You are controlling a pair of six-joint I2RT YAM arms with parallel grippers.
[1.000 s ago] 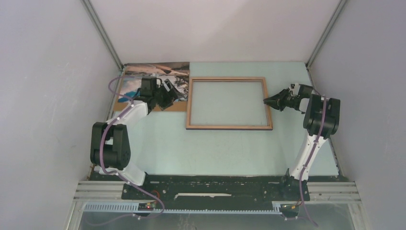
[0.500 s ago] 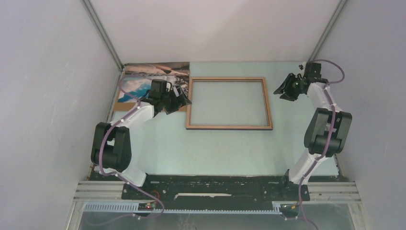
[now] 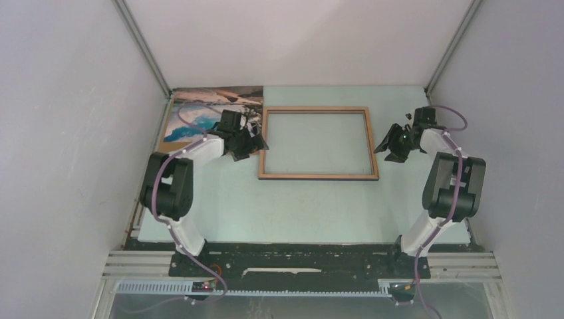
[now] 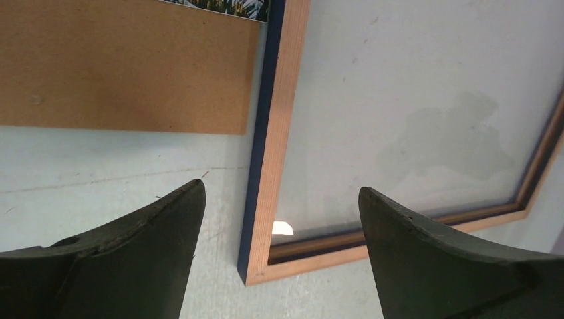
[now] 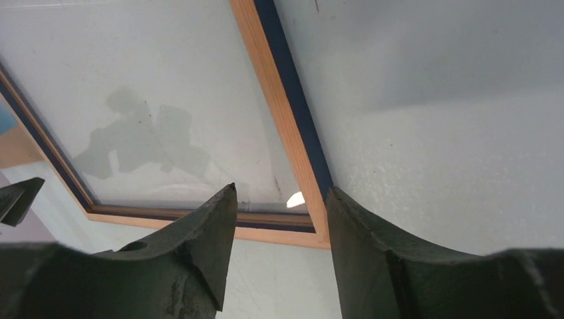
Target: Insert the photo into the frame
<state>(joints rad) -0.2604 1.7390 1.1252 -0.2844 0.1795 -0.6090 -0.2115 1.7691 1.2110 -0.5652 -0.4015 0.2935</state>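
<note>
The frame [image 3: 316, 109] lies flat mid-table, light wood face up, with a clear pane and navy outer edges. The photo [image 3: 193, 119] lies face up at the back left on a brown backing board [image 4: 126, 66]; only a sliver of it shows in the left wrist view [image 4: 219, 5]. My left gripper [image 3: 259, 143] is open and empty above the frame's left rail [image 4: 279, 119], near its front left corner, jaws either side [image 4: 281, 193]. My right gripper [image 3: 379, 149] is open and empty above the frame's right rail [image 5: 279, 113], near its front right corner [image 5: 281, 189].
Grey walls close in the pale green table [image 3: 299, 206] on the left, back and right. The left arm's forearm [image 3: 199, 149] crosses the front of the backing board. The arm bases sit on a black rail [image 3: 292, 256] at the near edge.
My left gripper has moved right off the photo and board to the frame's left rail. My right gripper swung to the back right, then came back to the frame's right rail.
</note>
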